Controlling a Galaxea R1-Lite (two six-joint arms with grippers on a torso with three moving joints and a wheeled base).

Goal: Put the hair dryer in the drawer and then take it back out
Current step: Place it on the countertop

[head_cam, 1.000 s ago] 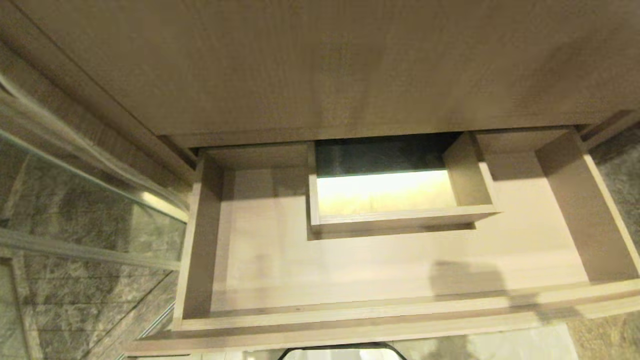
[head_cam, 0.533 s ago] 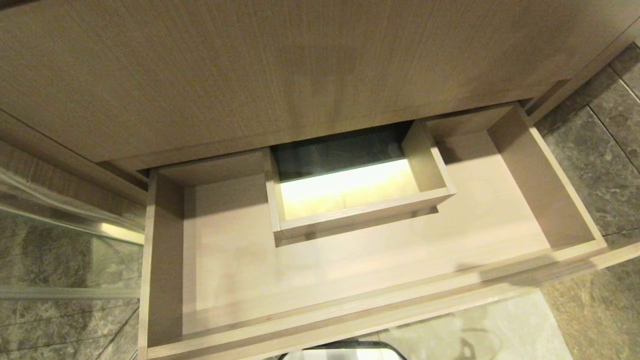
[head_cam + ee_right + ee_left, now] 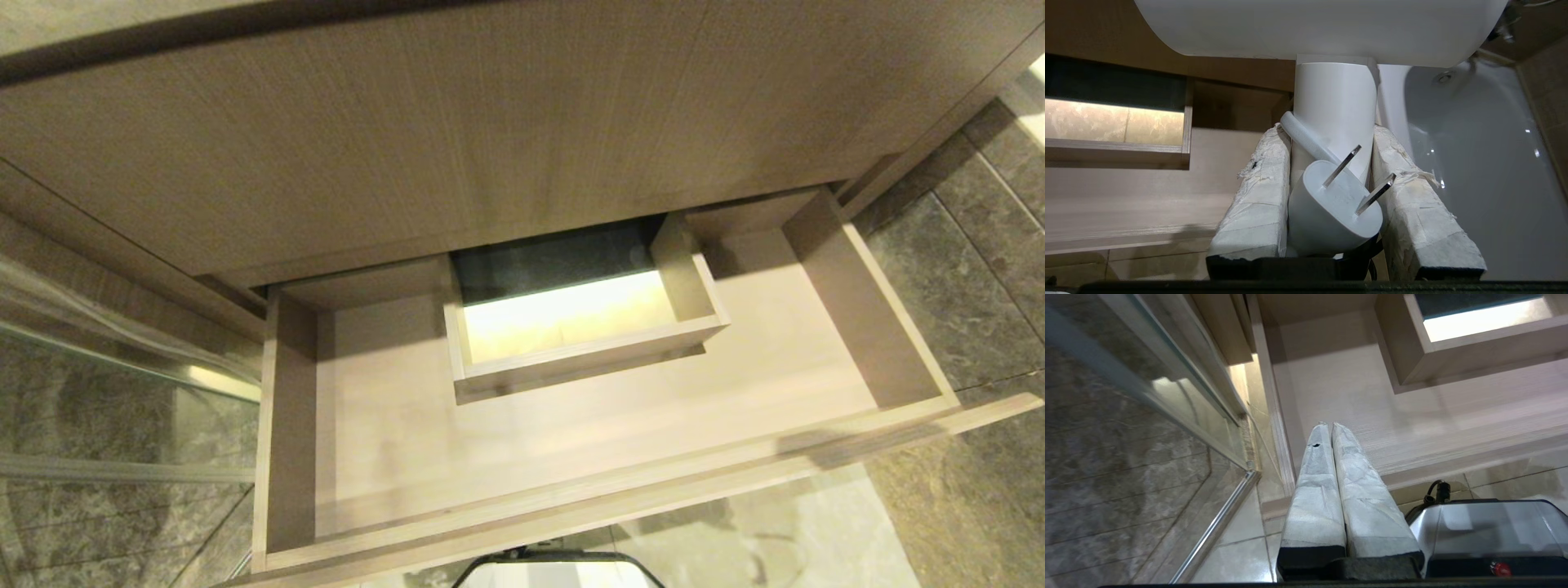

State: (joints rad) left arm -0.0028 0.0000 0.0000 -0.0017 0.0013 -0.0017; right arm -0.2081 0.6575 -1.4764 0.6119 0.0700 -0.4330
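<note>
Right pincer (image 3: 1331, 179): padded fingers clamped on the handle of the hair dryer (image 3: 1331, 102), plug wedged between them at frame centre, presumably so the cord cannot dangle. The barrel sits crosswise beyond the fingertips, along the upper edge. Left pincer (image 3: 1329, 428) is closed and empty. Beyond, the drawer (image 3: 571, 457) stands open, the dryer not yet inside.
</note>
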